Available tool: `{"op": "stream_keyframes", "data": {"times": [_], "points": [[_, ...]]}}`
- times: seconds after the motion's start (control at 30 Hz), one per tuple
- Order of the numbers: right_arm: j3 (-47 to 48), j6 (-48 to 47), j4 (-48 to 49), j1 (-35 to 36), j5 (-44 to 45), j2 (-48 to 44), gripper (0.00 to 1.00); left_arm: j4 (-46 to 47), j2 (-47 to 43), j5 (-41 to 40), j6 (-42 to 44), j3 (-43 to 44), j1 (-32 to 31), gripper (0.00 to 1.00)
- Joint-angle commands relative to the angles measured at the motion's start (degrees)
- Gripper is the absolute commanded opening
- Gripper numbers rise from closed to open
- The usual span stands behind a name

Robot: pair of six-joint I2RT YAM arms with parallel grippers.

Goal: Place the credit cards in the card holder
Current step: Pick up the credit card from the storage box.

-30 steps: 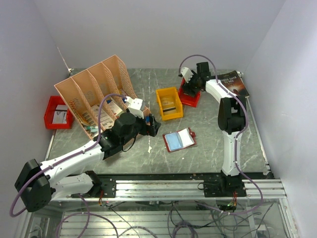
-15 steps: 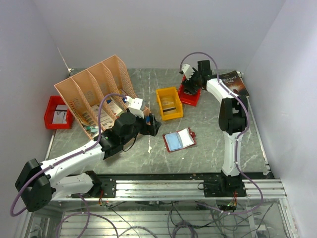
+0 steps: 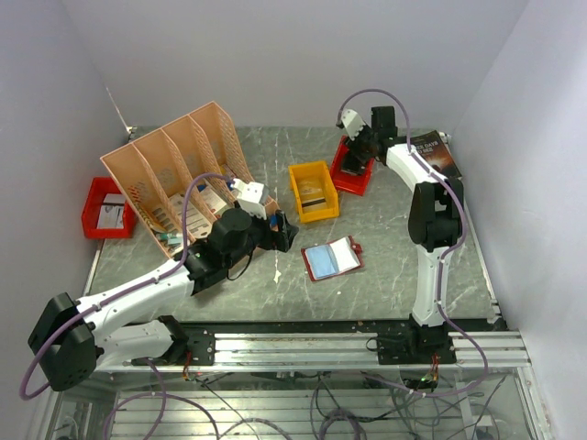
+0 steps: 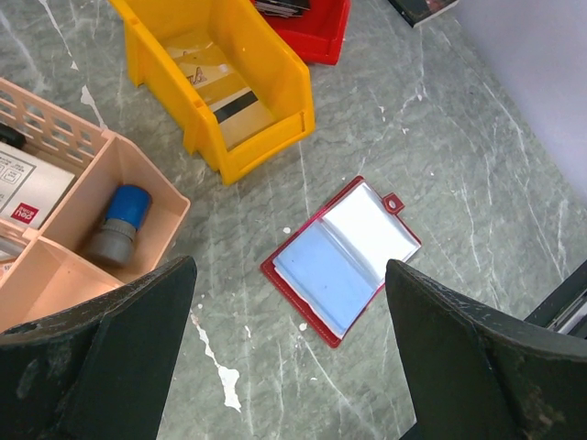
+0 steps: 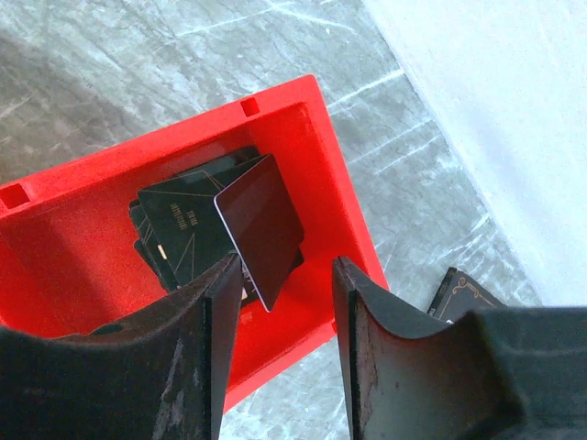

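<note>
1. the credit cards (image 5: pixel 260 229) sit in a red bin (image 5: pixel 323 147) toward 1 o'clock on the table in the top view. a dark pile lies flat, and one greyish card leans tilted on it with its low corner toward 6 o'clock.
2. the right gripper (image 5: pixel 282 268) hangs over that bin with its fingers spread, clamped on nothing. the tilted card's corner lies in the gap and seems to touch neither finger.
3. the cards look light, stiff and slick. flat ones will likely resist pinching, so the raised edge of the leaning card is probably the best place to take hold.
4. the card holder (image 4: pixel 341 259) lies open and flat near the table's middle, well apart from the red bin, with its snap tab at 1 o'clock. it is thin and soft, so it may slide when a card is pushed into a pocket.
5. the left gripper (image 4: pixel 289 275) hovers to the left of it, spread wide and empty.
6. the gold marks on the dark cards, the red logo on a leaflet (image 4: pixel 23 183) and the cover of the book (image 5: pixel 463 289) are all too small to read.
</note>
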Motion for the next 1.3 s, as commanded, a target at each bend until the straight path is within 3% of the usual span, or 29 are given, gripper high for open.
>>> {"op": "stream_keyframes", "data": {"times": [0.0,0.43,0.6,0.67,1.07,1.27], "points": [[1.1,1.1,0.8,-0.9,0.3,0.1,0.42,2.4,-0.3,-0.3,-0.2,-0.9,0.5,0.95],[6.0,0.1,-2.5,-1.2,-2.0,5.3,0.32,2.2,-0.1,-0.4,-0.2,-0.9,0.6,0.95],[7.1,-0.8,-4.1,-1.2,-3.3,5.6,0.06,2.0,-0.3,-0.5,-0.3,-0.8,0.6,0.95],[7.0,-1.2,-4.2,-1.3,-3.7,4.7,0.0,1.7,-0.5,-0.5,-0.3,-0.7,0.7,0.95],[6.0,0.4,-10.0,-1.8,-9.8,-8.4,0.0,3.6,-3.9,1.5,-2.9,-2.4,0.7,0.95],[-3.0,4.2,-19.6,-2.5,-28.4,-21.3,0.0,11.4,-8.7,6.6,-7.0,-7.4,0.7,0.96]]}}
